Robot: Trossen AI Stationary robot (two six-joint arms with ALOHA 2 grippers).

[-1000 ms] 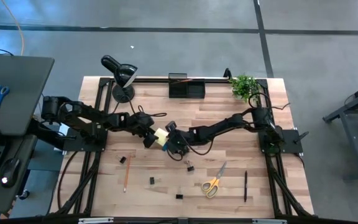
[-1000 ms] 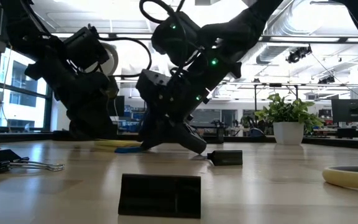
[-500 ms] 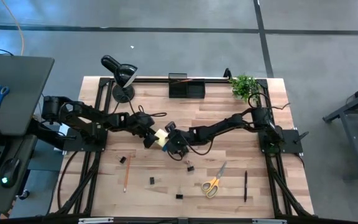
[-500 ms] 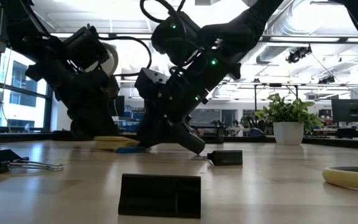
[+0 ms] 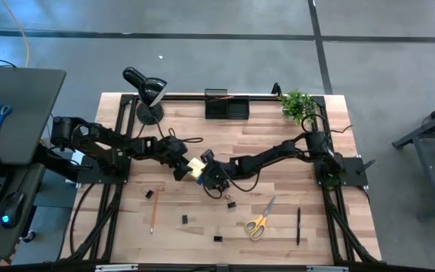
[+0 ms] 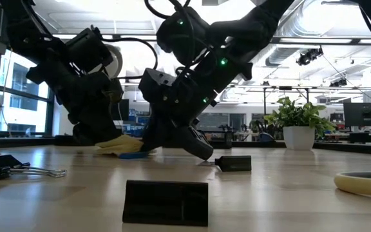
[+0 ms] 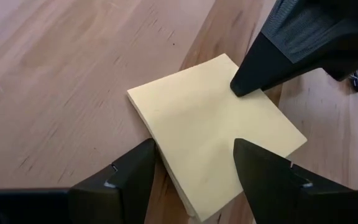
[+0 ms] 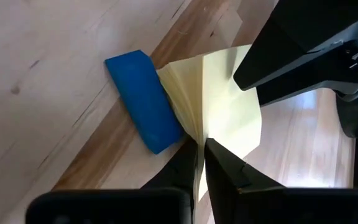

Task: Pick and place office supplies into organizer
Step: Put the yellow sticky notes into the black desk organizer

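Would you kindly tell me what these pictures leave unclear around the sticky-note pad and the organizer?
- Sticky-note pad: high view, edges partly covered by both tools.
- Blue eraser: high view, too small; left wrist view, absent.
- Organizer: high view, compartments too small and dark to see contents.
- Right tool: right wrist view, shut on pad sheets; how many, unclear.

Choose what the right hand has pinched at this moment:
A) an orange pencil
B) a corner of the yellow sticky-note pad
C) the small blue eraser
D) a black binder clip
B: in the right wrist view, the right hand is shut on sheets of the yellow sticky-note pad, which fan upward; the small blue eraser lies beside it, untouched.
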